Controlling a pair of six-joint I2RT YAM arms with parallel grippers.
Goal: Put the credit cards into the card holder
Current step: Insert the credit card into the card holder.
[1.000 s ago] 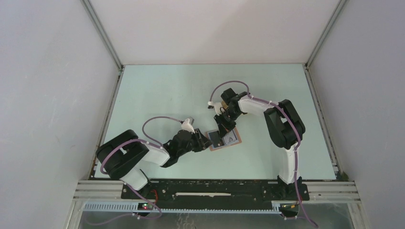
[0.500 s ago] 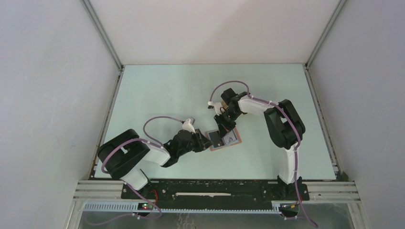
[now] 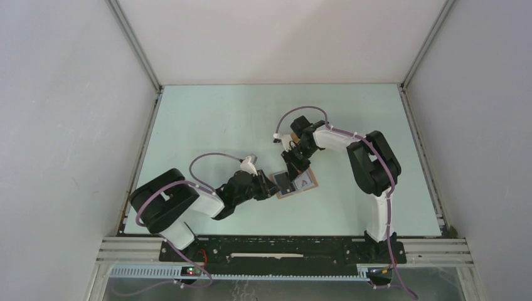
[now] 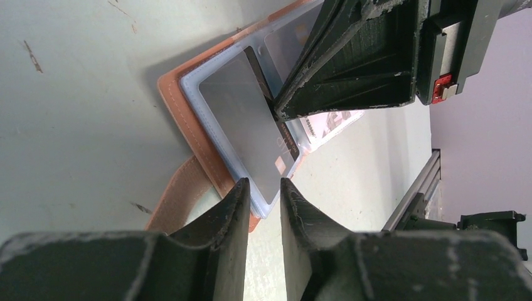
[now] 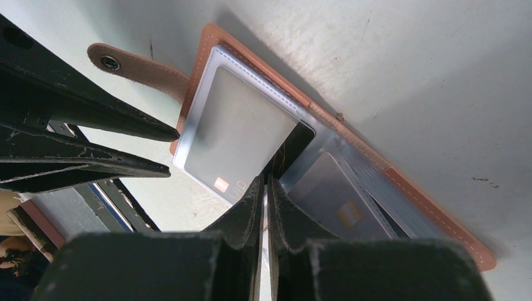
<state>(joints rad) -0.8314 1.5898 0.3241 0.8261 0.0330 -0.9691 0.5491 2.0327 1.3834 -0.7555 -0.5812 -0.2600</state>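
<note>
From above, we see the card holder [image 3: 305, 182] lying open on the table [image 3: 213, 125] between the two arms. The left gripper [image 3: 268, 187] is at its left edge and the right gripper [image 3: 292, 170] is down on its middle. No loose card shows elsewhere. In the left wrist view, a grey card [image 4: 241, 119] sits mostly inside the clear pocket [image 4: 193, 86] of the near page. Its dark, uncovered end sticks out along the fold under the right gripper's tips, and the strap tab [image 4: 179, 194] trails off to the side. The left jaws stand a narrow gap apart with the page's corner just ahead of them, clamping nothing we can make out. In the right wrist view, a second grey card [image 5: 335, 204] is pocketed in the other page. The right jaws are all but closed at the fold, though we cannot tell whether they pinch the first card's dark end or only press there. We judge the task nearly done: one card is stowed, and the near page's card is left to push fully in.
</note>
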